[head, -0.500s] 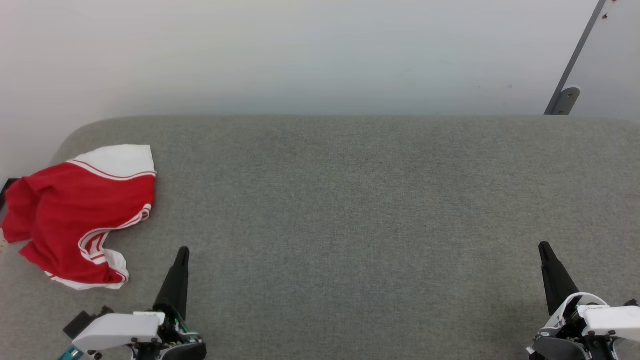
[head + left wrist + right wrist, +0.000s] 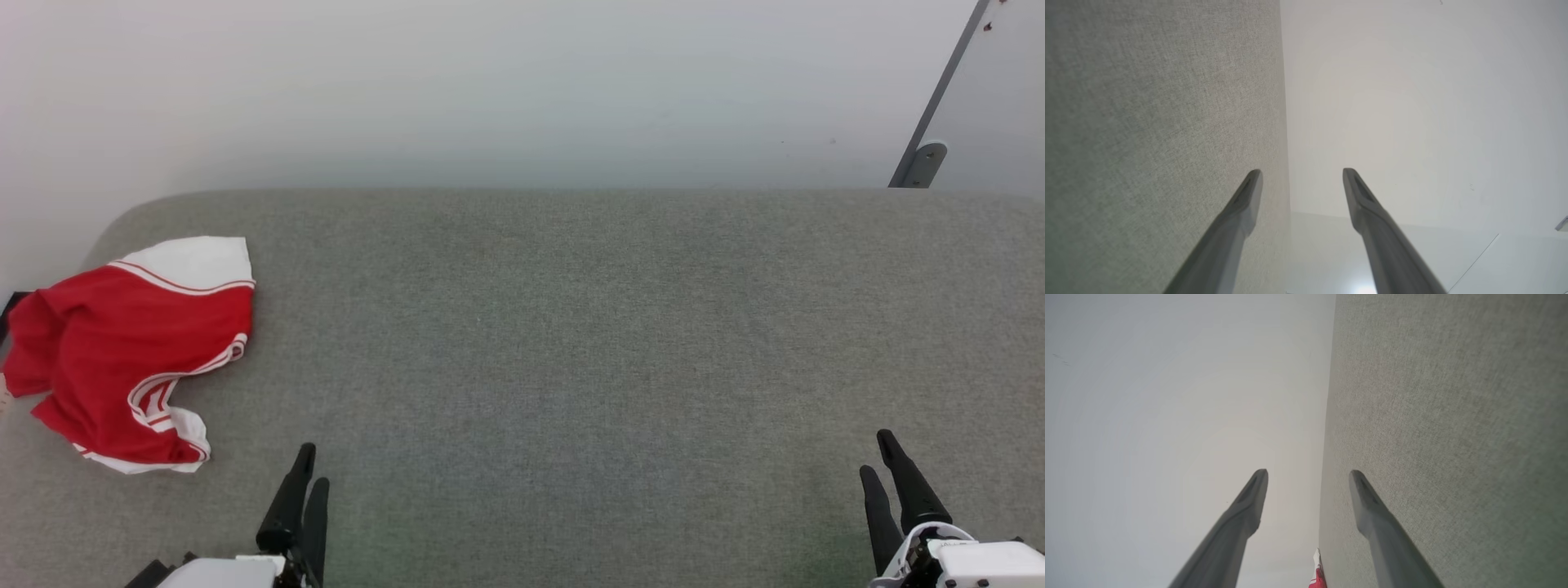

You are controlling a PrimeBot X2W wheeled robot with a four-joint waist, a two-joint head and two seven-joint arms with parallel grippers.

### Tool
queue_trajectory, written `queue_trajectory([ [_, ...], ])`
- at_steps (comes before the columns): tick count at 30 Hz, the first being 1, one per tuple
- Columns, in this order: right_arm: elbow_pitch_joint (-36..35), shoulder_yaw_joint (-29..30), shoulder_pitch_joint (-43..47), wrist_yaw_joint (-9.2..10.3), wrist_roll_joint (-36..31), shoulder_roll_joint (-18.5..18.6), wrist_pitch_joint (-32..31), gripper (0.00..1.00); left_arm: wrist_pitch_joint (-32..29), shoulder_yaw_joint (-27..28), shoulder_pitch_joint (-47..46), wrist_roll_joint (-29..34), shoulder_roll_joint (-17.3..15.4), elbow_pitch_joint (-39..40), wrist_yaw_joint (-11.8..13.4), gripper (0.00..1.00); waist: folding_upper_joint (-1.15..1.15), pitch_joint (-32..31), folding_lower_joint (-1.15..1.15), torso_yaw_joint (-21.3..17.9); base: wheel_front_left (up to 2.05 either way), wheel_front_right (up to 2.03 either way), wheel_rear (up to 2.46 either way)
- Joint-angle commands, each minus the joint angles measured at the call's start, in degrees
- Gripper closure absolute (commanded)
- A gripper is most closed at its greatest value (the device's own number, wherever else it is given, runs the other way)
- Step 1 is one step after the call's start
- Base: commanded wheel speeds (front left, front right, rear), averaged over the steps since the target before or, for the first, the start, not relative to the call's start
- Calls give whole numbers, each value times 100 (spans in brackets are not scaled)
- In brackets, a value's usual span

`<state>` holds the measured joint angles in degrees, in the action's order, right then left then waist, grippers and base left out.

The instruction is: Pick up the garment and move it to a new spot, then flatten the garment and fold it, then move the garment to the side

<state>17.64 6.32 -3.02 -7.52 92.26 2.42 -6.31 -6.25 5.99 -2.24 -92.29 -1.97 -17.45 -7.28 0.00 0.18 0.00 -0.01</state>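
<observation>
The garment (image 2: 122, 351) lies crumpled on the table (image 2: 571, 327), left end effector (image 2: 313, 465) near it, right end effector (image 2: 875, 453) well apart. Both empty, fingers parted.

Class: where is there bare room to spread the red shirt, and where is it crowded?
Bare: grey fabric surface between the crumpled red-and-white T-shirt and the right gripper. Crowded: the left edge, where the T-shirt lies.

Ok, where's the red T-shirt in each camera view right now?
Head view: the garment lies crumpled at the far left of the grey surface.
Right wrist view: a red-and-white sliver of it at the bottom edge, near the middle.
Left wrist view: grey surface on the left, white wall on the right.
Shared landmark: the grey surface's edge against the white wall.
</observation>
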Motion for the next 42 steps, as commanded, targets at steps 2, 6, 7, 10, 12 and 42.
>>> queue_trajectory([
  [2,-129,-91,-118,-1,-24,15,71,0,71,-51,-105,28,-17,161,-2,0,0,0,0,-3,0,0,0],
  [6,-171,-192,-143,-1,-43,18,164,0,167,-122,-87,72,-25,245,-1,0,0,1,0,-7,0,0,0],
  [7,-182,-218,-149,-1,-54,22,188,0,192,-139,-83,88,-29,266,0,0,0,1,0,-8,0,0,0],
  [10,-217,-294,-166,0,-90,38,262,0,273,-189,-70,154,-46,325,1,0,0,0,0,-11,0,0,0],
  [12,-240,-350,-176,0,-137,58,316,0,327,-220,-61,205,-61,358,9,0,0,-2,0,-13,0,0,0],
  [42,53,-989,-443,2,-2766,478,1058,0,1051,-541,88,2716,-428,650,323,0,0,-87,0,-34,0,0,0],
])
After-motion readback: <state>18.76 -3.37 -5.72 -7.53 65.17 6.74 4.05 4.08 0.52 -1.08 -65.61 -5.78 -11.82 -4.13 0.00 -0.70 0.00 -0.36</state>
